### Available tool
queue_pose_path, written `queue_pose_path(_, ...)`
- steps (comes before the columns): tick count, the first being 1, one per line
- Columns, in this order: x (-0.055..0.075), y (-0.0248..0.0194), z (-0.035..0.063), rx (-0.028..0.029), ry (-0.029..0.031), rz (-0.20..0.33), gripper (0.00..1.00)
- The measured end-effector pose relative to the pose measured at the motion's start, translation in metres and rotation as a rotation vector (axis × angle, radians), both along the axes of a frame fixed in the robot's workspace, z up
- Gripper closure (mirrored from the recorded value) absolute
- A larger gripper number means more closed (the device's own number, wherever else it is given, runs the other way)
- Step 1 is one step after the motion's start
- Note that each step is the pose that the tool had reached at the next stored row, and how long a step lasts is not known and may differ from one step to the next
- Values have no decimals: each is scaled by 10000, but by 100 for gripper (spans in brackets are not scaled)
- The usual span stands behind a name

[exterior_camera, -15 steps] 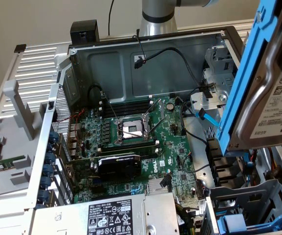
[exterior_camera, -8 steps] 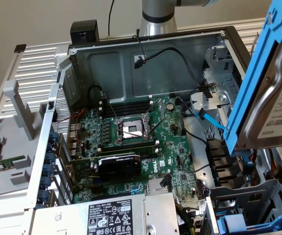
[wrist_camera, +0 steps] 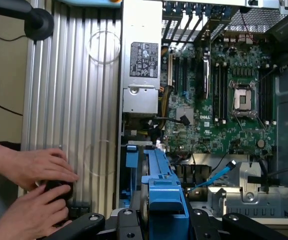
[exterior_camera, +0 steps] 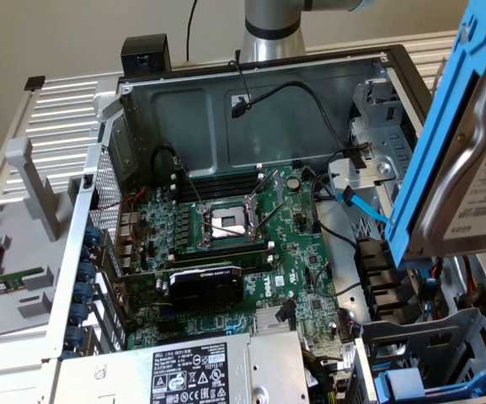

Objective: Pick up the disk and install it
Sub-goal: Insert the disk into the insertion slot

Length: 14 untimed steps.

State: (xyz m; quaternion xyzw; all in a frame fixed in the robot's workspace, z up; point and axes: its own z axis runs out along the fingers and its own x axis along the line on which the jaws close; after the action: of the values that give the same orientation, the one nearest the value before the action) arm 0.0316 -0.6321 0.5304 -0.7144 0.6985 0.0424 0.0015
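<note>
I had my tool (wrist_camera: 164,223) closed on the disk (exterior_camera: 466,189), a rectangular silver-grey metal hard drive in a bright blue plastic carrier frame. I held it tilted in the air over the drive-cage side of the open grey metal computer case (exterior_camera: 268,93). The disk ran off the exterior view's right, so its white label was cut short and I could not read it. From my wrist I saw just its blue end between my black fingers (wrist_camera: 208,225).

Below lay the green motherboard (exterior_camera: 301,278) with its bare square processor socket (exterior_camera: 228,223), and the grey power-supply box with a black-and-white label (exterior_camera: 200,374). The case sat on a ribbed pale-grey table (exterior_camera: 53,118). Over that table a person's two hands (wrist_camera: 34,167) covered a small black object I could not make out. A beige wall (exterior_camera: 74,34) stood behind.
</note>
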Motion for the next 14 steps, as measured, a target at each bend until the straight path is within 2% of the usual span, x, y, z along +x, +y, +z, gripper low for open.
queue_pose_path(14,0,0,-75,11,0,0,63)
